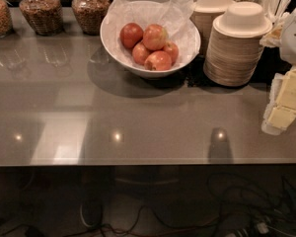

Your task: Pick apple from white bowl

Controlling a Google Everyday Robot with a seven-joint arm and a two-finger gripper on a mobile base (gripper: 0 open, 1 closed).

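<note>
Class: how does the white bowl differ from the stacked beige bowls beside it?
The white bowl is glossy, upright and holds apples; the stacked beige bowls are matte, upside-down and piled. Both are round and on the counter. The gripper hangs at the right edge.

Glossy grey countertop [138, 127] stands over dark, cabled floor [153, 206].
</note>
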